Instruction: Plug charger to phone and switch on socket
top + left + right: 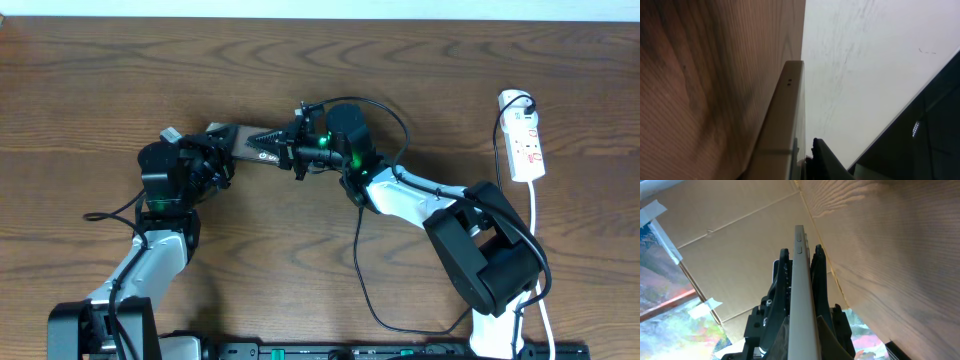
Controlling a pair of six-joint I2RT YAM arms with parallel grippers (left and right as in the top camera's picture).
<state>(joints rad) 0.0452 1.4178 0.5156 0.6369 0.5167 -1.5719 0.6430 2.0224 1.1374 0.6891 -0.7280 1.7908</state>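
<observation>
Brown phone (245,143) is sitting between the two hands, left of the worktop's (100,80) middle and a little toward its far edge. It is raised off the wood.

- Its long axis is running left to right, roughly along the far edge, with the right end angling slightly nearer.
- Right hand (292,152) is clamping the right end. In its wrist view both fingers (819,280) are pressing the flat faces, and the thin side edge is pointing straight away from the camera.
- Left hand (208,160) is standing at the left end. Its wrist view is showing the phone's pale edge beside one dark finger (822,160). The other finger is out of frame, so grip or mere closeness: cannot tell.
- Charger (357,250), as I take it, is the thin black cable trailing from the near edge up toward the right forearm. Its tip is not showing.
- Socket (526,145) is lying by the right edge, well apart from both hands, with the right arm nearer.

Judgement: both hands are occupied at the phone, so one probably needs freeing to fetch the cable. The cable is lying on the right arm's side.
</observation>
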